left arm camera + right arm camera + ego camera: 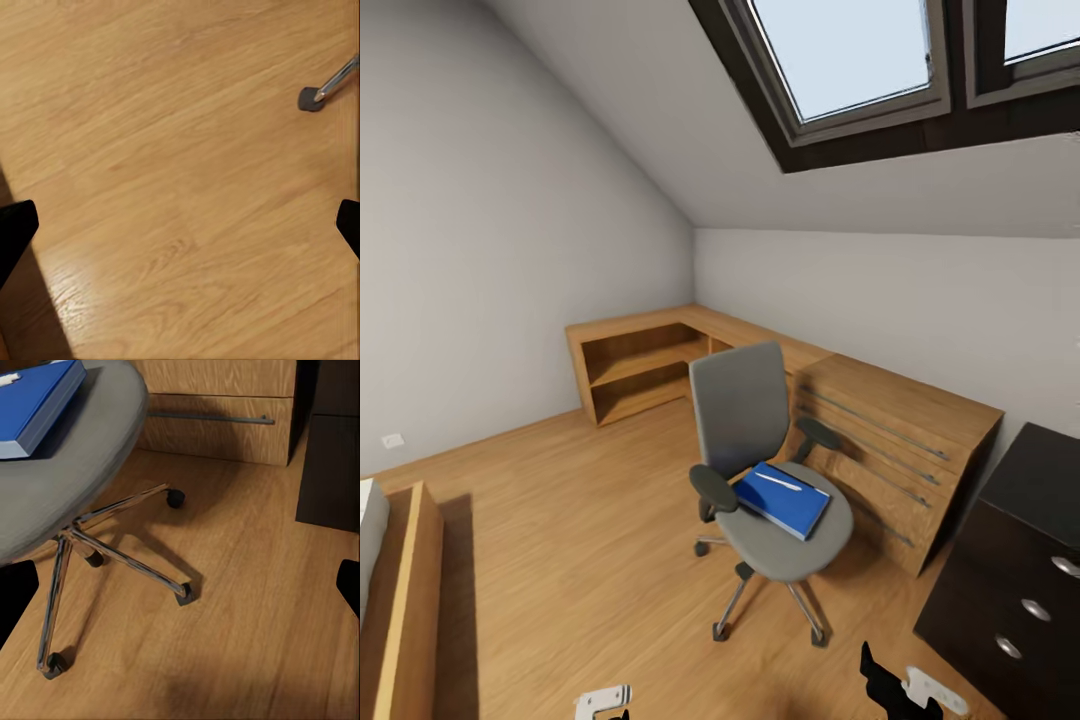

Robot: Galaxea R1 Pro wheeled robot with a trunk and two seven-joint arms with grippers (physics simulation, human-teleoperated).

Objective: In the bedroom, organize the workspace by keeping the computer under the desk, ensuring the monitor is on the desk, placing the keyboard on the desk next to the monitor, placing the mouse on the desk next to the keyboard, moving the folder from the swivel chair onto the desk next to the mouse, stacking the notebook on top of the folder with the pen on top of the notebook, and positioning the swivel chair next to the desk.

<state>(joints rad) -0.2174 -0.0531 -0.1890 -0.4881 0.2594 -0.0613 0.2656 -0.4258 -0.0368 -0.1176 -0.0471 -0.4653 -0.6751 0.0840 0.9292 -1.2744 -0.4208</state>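
I see swivel chair (765, 470): grey upholstery, black armrests, chrome legs, dark casters. Folder (784, 497) on seat: bright blue, white page edge. Pale white strip atop folder; can't tell what it is. Floor (570, 540): light honey wood, visible grain. Low cabinets (880, 440): same warm wood, grey bar handles. Drawer cabinet (1020, 570): near-black, silver knobs. Walls (480, 230): pale grey. Skylights (860, 60): dark brown frames, pale blue panes. My tool fingertips (15, 592): black.

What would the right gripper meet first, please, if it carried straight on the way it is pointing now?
Probably the bare wood floor, just beside the swivel chair and its chrome base; the right gripper is open, and depth is hard to judge.
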